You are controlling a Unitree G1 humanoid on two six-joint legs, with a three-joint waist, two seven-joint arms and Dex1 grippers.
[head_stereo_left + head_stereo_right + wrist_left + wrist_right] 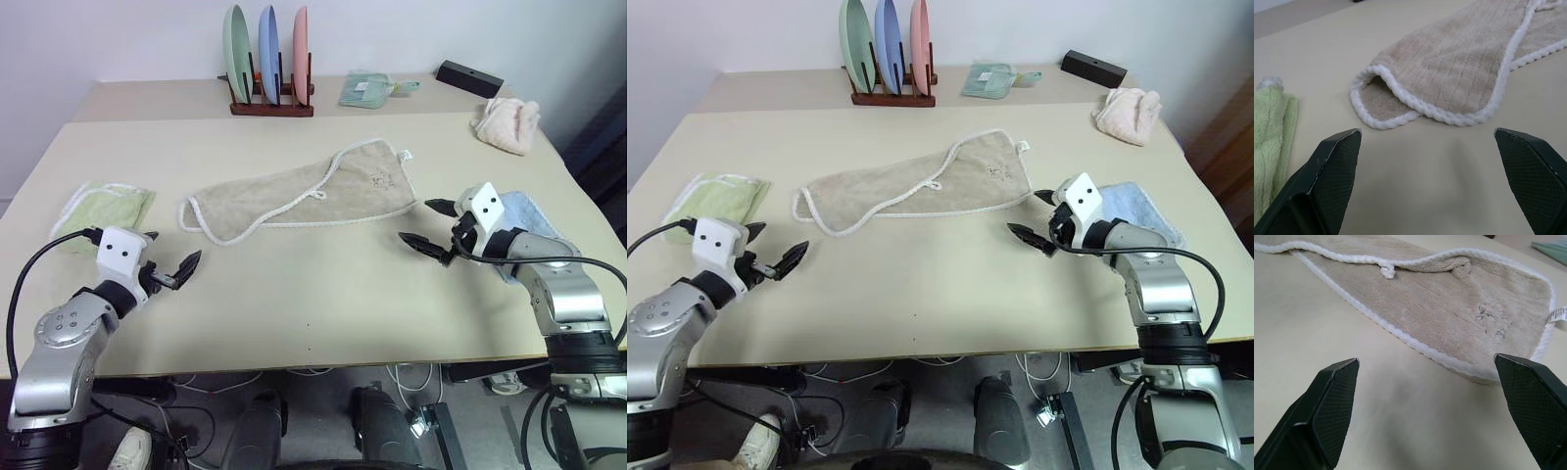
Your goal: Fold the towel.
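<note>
The towel [313, 191] lies in the middle of the table [323, 294]. The left gripper [171, 259] is in front of its left end, the right gripper [423, 223] near its right end. A plate rack [269, 98] stands behind it, with plates [266, 44] in it

I see bright, even overhead light, soft shadows under the towel [304, 191], no glare; wrist views show the near fingers [1334, 176] sharply.

You see the towel [304, 194], beige terry with white corded edging, lying partly folded over itself mid-table, wider end rightward.
</note>
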